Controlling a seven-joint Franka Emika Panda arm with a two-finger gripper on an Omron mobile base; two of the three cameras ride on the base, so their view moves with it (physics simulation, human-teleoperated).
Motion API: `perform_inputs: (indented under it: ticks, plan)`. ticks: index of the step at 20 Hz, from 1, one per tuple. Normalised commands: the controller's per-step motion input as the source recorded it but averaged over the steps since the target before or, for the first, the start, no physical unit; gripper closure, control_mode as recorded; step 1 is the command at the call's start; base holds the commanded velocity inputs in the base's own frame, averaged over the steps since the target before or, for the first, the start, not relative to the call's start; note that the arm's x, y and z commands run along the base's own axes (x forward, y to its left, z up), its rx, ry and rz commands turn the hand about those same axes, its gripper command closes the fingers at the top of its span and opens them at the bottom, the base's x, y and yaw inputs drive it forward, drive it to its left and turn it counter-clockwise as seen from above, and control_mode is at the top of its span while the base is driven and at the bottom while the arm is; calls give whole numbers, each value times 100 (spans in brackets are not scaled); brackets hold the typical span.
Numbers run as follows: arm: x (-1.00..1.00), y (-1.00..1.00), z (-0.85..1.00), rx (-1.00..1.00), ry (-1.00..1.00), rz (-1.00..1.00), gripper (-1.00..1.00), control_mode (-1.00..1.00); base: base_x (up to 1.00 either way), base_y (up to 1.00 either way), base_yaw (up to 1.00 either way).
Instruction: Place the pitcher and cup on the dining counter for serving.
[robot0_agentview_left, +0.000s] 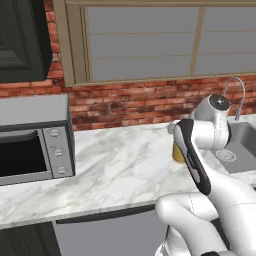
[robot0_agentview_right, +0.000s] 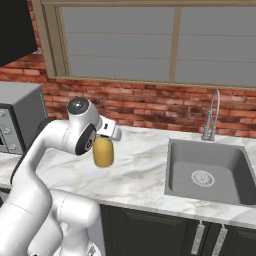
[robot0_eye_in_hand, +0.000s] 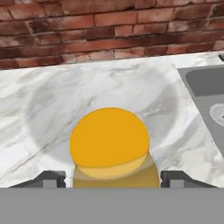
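Both base views sit behind the arm and look forward and down at the marble tabletop (robot0_agentview_left: 115, 165) beneath the brick wall (robot0_agentview_right: 150, 105) and window (robot0_agentview_left: 165, 40). The left one takes in the microwave (robot0_agentview_left: 35, 142), the right one the sink (robot0_agentview_right: 210, 172). The hand view looks closely down at the pitcher (robot0_eye_in_hand: 110, 144) above that tabletop.

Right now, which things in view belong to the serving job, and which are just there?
Job:
- mustard-yellow bottle-shaped pitcher, between the tips of the gripper

Just there:
- grey microwave
- grey sink basin
- silver curved faucet
- veined marble wall counter
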Motion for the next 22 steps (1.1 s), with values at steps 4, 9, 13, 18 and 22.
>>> perform_inputs:
  ticks: [4, 9, 13, 18, 22]
  plan:
    - [-64, 2, 82, -2, -3, 0, 100, -100, 0, 0, 0]
    - [-65, 1, 26, -2, -12, 2, 100, -100, 0, 0, 0]
    - [0, 0, 0, 0, 0, 0, 100, 100, -85, 0, 37]
    - [0, 0, 0, 0, 0, 0, 100, 100, -75, -3, 81]
    - [0, 0, 0, 0, 0, 0, 100, 100, -30, -1, 97]
